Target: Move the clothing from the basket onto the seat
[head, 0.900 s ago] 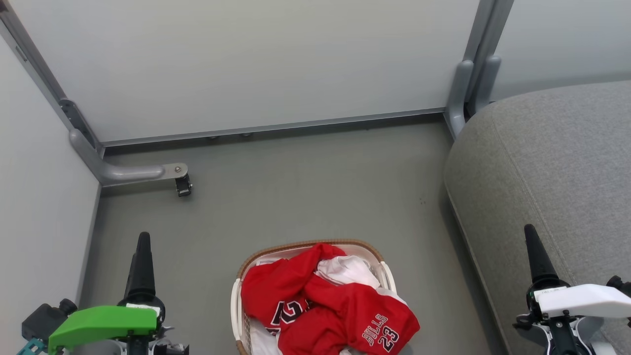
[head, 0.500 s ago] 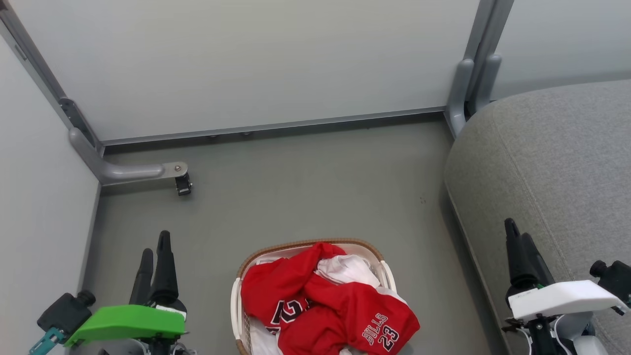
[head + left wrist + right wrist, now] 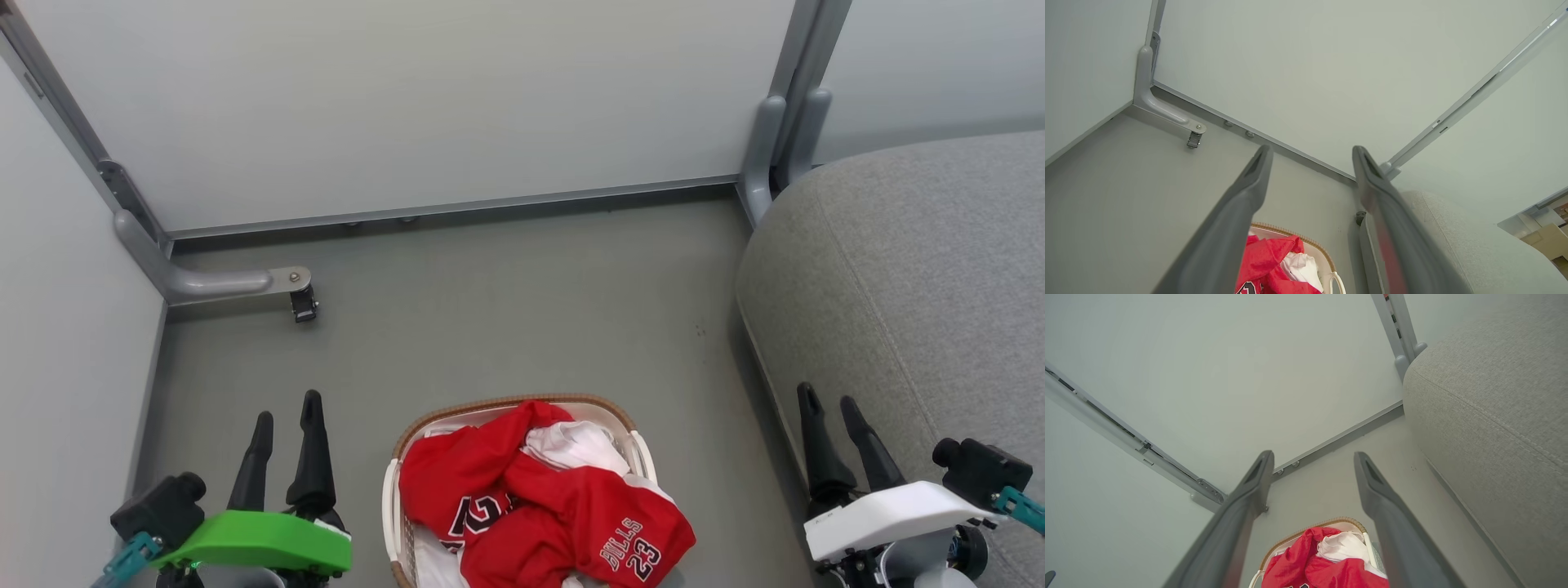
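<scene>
- Free: we are seeing bare grey floor (image 3: 506, 310) stretching from the basket (image 3: 490, 406) to the back wall panel (image 3: 408, 106). The red clothing (image 3: 539, 498) is heaping over the rim, lying open from above.
- Obstacles: the seat (image 3: 914, 269) is narrowing the right-hand gap. A side panel (image 3: 65, 367) and a castored bracket foot (image 3: 245, 286) are bounding the left.

You have the left gripper (image 3: 287, 407) to the left of the basket (image 3: 506, 403), its tips about level with the far rim. Its two dark fingers stand apart with nothing between them, leaning slightly toward the basket, above a green wrist cover (image 3: 261, 543). The right gripper (image 3: 828, 395) sits well to the right of the basket, fingers likewise parted and empty, above a white wrist cover (image 3: 890, 510).
</scene>
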### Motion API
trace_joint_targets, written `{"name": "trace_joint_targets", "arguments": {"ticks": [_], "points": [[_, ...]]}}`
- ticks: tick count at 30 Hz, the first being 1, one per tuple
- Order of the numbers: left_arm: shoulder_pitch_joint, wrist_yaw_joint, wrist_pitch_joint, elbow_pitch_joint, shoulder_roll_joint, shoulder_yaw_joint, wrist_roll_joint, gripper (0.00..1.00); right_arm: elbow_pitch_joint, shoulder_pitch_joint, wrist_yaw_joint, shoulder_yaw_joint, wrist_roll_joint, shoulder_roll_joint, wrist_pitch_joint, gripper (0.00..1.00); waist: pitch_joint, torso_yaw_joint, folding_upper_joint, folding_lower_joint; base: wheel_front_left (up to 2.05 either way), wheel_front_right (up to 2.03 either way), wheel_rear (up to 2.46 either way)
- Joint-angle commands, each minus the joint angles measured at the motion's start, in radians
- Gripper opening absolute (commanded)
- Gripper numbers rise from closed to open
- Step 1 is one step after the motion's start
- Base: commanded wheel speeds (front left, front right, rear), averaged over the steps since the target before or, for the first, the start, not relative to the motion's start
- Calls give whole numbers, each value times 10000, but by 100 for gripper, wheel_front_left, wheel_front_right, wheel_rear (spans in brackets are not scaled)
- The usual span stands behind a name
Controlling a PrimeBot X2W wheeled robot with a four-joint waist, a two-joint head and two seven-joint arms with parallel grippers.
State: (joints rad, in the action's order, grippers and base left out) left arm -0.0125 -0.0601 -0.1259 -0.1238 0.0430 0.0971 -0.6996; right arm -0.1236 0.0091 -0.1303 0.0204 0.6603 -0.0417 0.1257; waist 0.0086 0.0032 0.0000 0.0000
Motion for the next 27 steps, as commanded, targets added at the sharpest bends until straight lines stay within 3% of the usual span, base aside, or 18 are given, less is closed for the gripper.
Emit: {"name": "trace_joint_targets", "arguments": {"ticks": [1,27], "points": [[-99,104,-115,82,66,41,306,100,39,-8,-5,40,-332,-60,111,100,-2,3,0,0,0,0,0],[-370,506,-733,-734,85,620,2380,100,-230,113,-5,229,-2944,-82,747,100,31,166,0,0,0,0,0]]}}
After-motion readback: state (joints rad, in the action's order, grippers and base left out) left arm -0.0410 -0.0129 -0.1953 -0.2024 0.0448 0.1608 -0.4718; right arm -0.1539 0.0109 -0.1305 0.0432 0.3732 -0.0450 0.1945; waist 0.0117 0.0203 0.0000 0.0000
